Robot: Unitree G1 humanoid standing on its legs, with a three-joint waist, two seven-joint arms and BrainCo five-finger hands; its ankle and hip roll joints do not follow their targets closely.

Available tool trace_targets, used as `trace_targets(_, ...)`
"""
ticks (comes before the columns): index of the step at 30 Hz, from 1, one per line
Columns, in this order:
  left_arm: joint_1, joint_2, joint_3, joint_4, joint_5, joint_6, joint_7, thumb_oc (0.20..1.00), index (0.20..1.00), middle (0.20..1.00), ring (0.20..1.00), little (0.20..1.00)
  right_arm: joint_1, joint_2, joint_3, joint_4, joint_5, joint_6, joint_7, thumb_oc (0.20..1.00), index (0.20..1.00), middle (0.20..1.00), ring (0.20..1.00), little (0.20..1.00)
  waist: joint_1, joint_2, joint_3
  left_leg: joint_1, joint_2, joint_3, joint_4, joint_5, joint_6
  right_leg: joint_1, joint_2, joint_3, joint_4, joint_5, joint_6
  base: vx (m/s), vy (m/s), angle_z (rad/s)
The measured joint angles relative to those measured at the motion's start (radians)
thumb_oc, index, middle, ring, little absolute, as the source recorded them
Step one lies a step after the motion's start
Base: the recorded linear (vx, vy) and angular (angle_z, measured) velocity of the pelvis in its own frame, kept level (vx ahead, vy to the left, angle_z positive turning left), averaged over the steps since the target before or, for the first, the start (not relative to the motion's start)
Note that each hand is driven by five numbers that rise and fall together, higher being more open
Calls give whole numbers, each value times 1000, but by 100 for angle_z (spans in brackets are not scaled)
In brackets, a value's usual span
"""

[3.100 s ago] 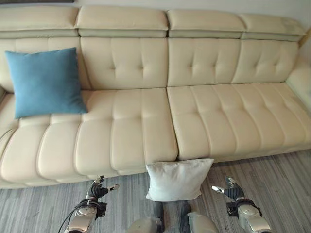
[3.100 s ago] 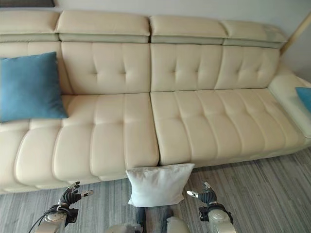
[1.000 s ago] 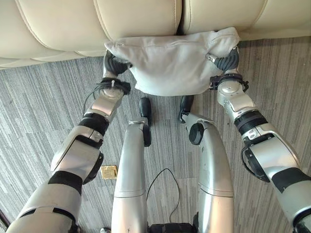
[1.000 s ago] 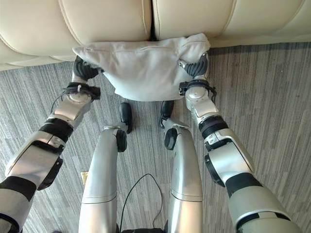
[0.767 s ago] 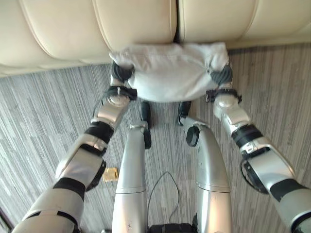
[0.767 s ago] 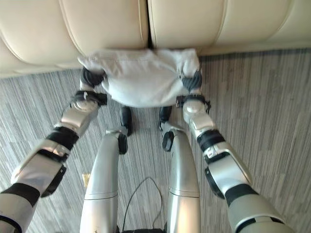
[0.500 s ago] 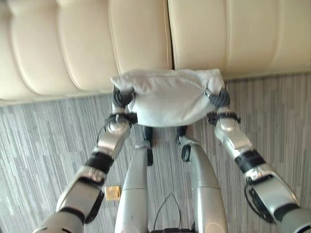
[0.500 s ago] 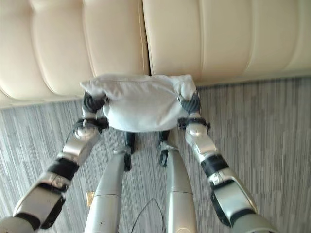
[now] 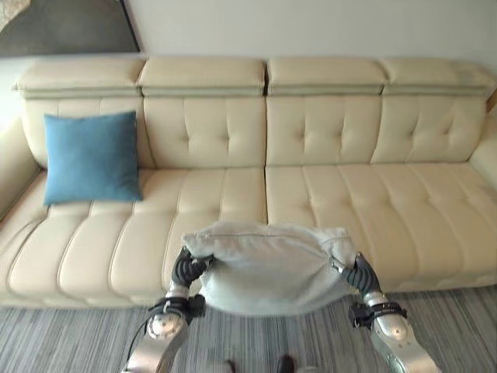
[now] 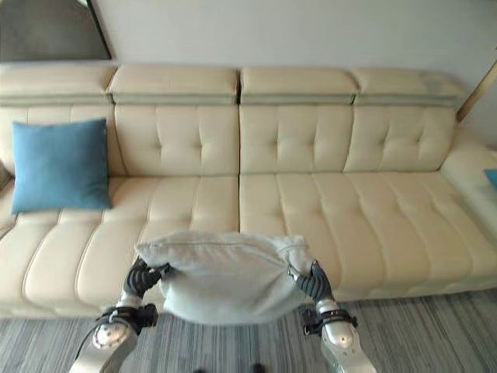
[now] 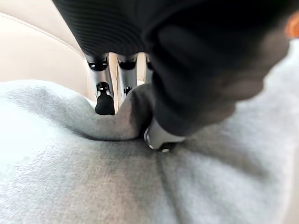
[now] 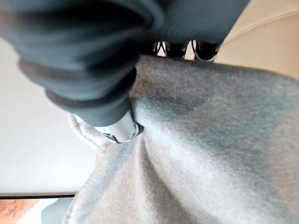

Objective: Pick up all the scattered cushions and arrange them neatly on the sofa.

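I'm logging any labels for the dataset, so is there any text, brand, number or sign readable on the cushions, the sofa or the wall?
None can be read: the grey cushion, the blue cushion, the cream sofa and the dark frame on the wall show no visible print.
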Motion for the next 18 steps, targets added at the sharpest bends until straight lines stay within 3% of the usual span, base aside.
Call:
trace_targets(1,-3,-6,0,-1,2,0,-5,200,200,200,200,200,-13,-2,-10,-2,0,1,-2,200,200,200,200,200,3,11,10,-14,-3,33,-14,-11,9,14,-3,3,-18,5,-6,153,17,14)
trace_targets(3,-2,-13,0,-2,8,5,-21,200,200,200,200,200,-18,-7,-31,-6,0,1,1,200,200,200,200,200,7,4,20,-38,-24,92,-128,-6,19,25,-11,3,-41,9,-6,175,27,10)
trace_targets(5,-2,-16,1,-1,11,11,-35,200,200,200,200,200,-24,-4,-36,-7,0,6,-2,200,200,200,200,200,19,8,25,-82,-49,154,-212,16,3,36,-10,8,-63,9,-8,170,30,-12)
trace_targets(8,25,-19,24,-2,13,21,-49,200,200,200,200,200,-32,5,-27,-6,0,21,-6,200,200,200,200,200,52,21,41,-121,-56,146,-316,73,-10,97,38,74,-117,6,-1,395,144,-64)
trace_targets(9,47,-22,38,-1,16,25,-54,200,200,200,200,200,-37,7,-21,-7,-1,21,3,200,200,200,200,200,63,24,43,-103,-55,143,-350,75,12,129,44,99,-139,0,8,363,174,-124)
trace_targets(10,77,-21,44,-1,17,32,-61,200,200,200,200,200,-26,6,-2,-11,-1,22,5,200,200,200,200,200,69,26,41,-26,-50,114,-368,56,55,177,43,135,-130,-25,25,345,233,-92)
trace_targets(11,96,-18,47,-7,17,32,-63,200,200,200,200,200,2,5,4,-34,-1,26,8,200,200,200,200,200,51,24,32,29,-69,125,-382,120,113,214,18,140,-90,-80,69,236,220,-76)
trace_targets(12,98,-2,48,-13,17,32,-63,200,200,200,200,200,9,17,5,-36,-2,27,12,200,200,200,200,200,46,-8,16,48,-89,173,-374,124,134,191,-25,148,-35,-115,89,154,170,-82)
trace_targets(13,83,16,61,-14,16,33,-64,200,200,200,200,200,-9,32,7,-37,-2,31,23,200,200,200,200,200,64,-16,11,65,-103,224,-375,99,178,150,-65,141,71,-132,122,115,116,-99)
trace_targets(14,62,27,66,-13,16,34,-64,200,200,200,200,200,-18,39,4,-46,-2,32,23,200,200,200,200,200,67,-12,10,73,-115,230,-369,107,194,119,-89,138,136,-148,159,105,29,-75)
trace_targets(15,-2,38,75,-7,16,35,-62,200,200,200,200,200,-35,33,3,-55,-2,33,25,200,200,200,200,200,67,-7,12,92,-130,160,-368,106,194,104,-96,141,150,-154,204,116,30,-23)
trace_targets(16,-18,43,80,-6,16,35,-62,200,200,200,200,200,-43,33,4,-55,-2,33,28,200,200,200,200,200,71,-4,14,103,-129,136,-371,105,194,92,-95,138,169,-154,208,96,-24,-28)
trace_targets(17,-28,39,84,-6,16,32,-60,200,200,200,200,200,-59,24,8,-58,-3,35,31,200,200,200,200,200,84,22,25,132,-113,60,-397,81,205,48,-89,118,218,-174,202,57,-22,-58)
trace_targets(18,-37,38,89,-1,16,30,-53,200,200,200,200,200,-84,24,9,-53,-6,36,38,200,200,200,200,200,94,49,43,159,-105,56,-422,82,206,17,-87,91,211,-180,202,58,-21,-47)
